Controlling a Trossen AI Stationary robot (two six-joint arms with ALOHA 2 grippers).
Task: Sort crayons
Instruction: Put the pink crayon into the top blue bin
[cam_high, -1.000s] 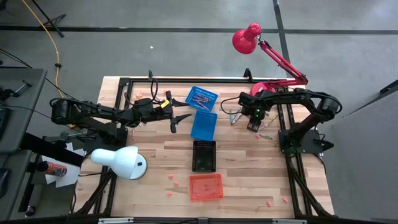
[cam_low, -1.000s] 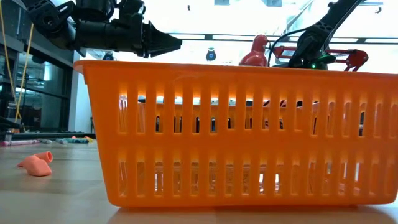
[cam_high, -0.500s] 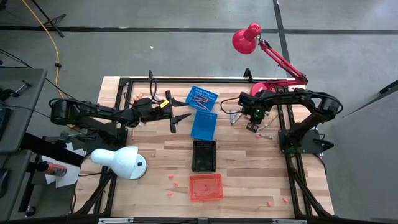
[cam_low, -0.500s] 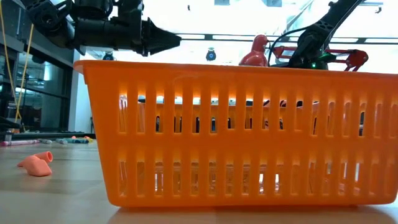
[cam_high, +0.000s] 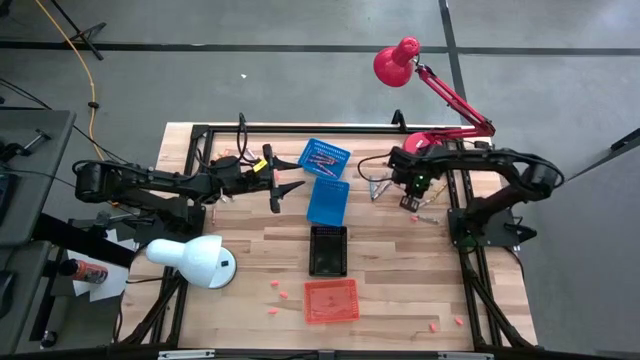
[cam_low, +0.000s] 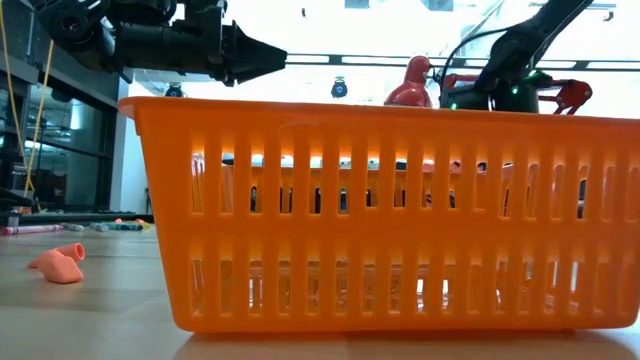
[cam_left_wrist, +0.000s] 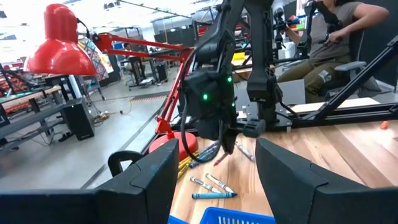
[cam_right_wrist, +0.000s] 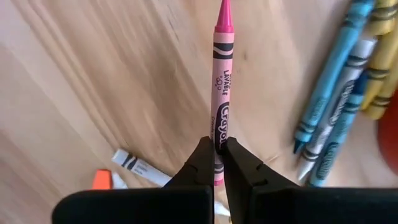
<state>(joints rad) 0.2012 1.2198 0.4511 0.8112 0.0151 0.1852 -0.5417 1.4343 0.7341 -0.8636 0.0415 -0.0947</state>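
Right gripper (cam_right_wrist: 216, 163), over the far right part of the table (cam_high: 390, 260) near the base of the red lamp (cam_high: 397, 60), is closed on a pink crayon (cam_right_wrist: 222, 87); the stick is pinched close to its blunt end, so that most of its length juts out beyond the fingertips (cam_right_wrist: 200, 158). Other crayons (cam_right_wrist: 339, 81), blue, white and yellow, are seen lying loose on the wood just beside it, and a white one (cam_right_wrist: 140, 167) lies near the fingers. Left gripper (cam_high: 285, 187) is held above the table to the left of the blue baskets (cam_high: 327, 200), its fingers spread wide and nothing between them.

Risk is judged to lie chiefly in the grip itself. With so short a hold on so long a stick, the crayon could pivot or slide out during carriage, or be snapped if pressed against a basket rim. A tilted crayon could also be dropped outside the intended basket. Neighbouring crayons could be scattered if the fingers were dragged across them on the lift.
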